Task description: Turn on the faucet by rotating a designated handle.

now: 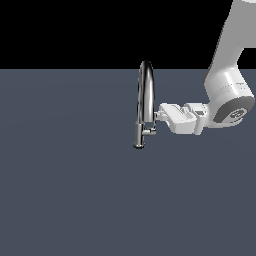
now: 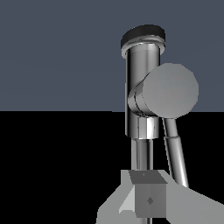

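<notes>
**Your scene, largest item first**

Arm (image 1: 227, 75): reaches in from the exterior view's right, wrist level.
Faucet (image 1: 145, 90): upright on the grey floor (image 1: 65, 190), mid-scene.
Gripper (image 1: 158, 115): fingertips at the spout; you cannot tell whether they are parted or closed.
Handle (image 1: 149, 132): stub on the base, just below the gripper, pointing toward the arm

Claw (image 1: 159, 114) opening hidden behind faucet (image 1: 145, 90)

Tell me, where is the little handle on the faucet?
In the exterior view, the handle sticks out low on the faucet, toward that view's right, just below the pincer.
</notes>
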Robot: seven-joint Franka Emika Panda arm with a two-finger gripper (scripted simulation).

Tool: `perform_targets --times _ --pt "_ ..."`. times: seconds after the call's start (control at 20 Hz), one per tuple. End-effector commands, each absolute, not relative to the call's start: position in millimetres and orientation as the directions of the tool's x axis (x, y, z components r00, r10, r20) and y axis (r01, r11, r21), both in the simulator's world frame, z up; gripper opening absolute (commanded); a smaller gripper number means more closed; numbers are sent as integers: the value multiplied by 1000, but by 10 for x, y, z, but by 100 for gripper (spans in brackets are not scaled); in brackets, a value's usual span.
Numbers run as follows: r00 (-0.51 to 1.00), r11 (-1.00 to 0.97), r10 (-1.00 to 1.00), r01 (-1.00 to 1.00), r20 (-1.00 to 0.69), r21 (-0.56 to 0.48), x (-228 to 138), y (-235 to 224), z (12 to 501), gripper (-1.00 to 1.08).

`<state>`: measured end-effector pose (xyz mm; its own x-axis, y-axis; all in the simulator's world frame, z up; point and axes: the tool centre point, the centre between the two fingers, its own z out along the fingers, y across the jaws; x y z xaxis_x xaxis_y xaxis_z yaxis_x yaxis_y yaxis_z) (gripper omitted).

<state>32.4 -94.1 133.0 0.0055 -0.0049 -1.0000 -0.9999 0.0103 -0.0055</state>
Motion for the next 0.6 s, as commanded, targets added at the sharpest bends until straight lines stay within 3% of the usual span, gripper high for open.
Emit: perform_targets --times 0.0,0.55 --pt "4 4 0 -1000 -1000 -4 237 -940 1372 -100" --pt "7 2 0 -1000 -1000 -7 6 -903 1280 -100"
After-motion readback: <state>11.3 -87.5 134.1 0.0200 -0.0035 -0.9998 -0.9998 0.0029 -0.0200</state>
